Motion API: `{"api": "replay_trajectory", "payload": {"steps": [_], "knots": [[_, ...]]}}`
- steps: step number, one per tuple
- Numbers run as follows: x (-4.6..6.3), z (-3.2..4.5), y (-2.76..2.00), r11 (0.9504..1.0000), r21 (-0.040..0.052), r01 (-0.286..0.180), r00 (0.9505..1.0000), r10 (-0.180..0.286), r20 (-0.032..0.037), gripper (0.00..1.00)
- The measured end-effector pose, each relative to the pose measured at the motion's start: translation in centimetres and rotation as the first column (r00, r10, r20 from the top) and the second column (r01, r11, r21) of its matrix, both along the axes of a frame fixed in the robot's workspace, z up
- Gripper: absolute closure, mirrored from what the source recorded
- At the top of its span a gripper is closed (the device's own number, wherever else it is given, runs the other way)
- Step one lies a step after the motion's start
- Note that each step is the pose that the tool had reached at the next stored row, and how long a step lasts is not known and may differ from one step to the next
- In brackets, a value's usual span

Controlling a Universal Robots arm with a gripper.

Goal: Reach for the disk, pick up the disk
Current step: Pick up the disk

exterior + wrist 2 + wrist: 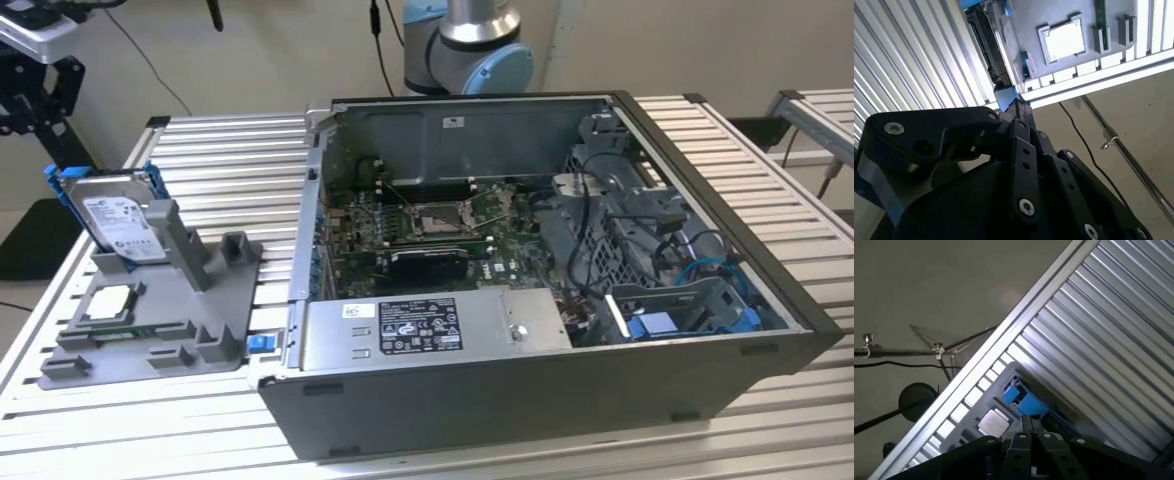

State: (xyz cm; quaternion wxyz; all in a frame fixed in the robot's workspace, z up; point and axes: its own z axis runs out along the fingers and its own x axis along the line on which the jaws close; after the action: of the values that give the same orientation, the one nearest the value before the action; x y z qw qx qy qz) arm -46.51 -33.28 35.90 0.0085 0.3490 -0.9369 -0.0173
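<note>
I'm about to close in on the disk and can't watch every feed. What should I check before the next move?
1. The disk stands upright in the holder: ok.
2. Nothing rests on or against the disk in the exterior view: ok.
3. The gripper lines up with the disk's blue frame in both wrist views: ok.
4. Gap between gripper and disk: cannot tell.
5. The chip lies flat on the holder, apart from the disk: ok.
</note>
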Motion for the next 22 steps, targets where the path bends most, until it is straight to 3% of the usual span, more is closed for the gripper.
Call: {"api": "replay_trajectory", "payload": {"steps": [5,10,15,22], "knots": [[0.00,0.00,0.00,0.9971,0.0001,-0.076,0.9971,0.076,0.0017,1.00],[0.00,-0.01,0.00,0.9859,0.0009,-0.167,0.9859,0.167,0.0037,1.00],[0.00,-0.02,0.00,0.9671,0.0022,-0.254,0.9671,0.254,0.0056,1.00],[0.00,-0.04,0.00,0.9305,0.0046,-0.366,0.9305,0.366,0.0072,1.00]]}}
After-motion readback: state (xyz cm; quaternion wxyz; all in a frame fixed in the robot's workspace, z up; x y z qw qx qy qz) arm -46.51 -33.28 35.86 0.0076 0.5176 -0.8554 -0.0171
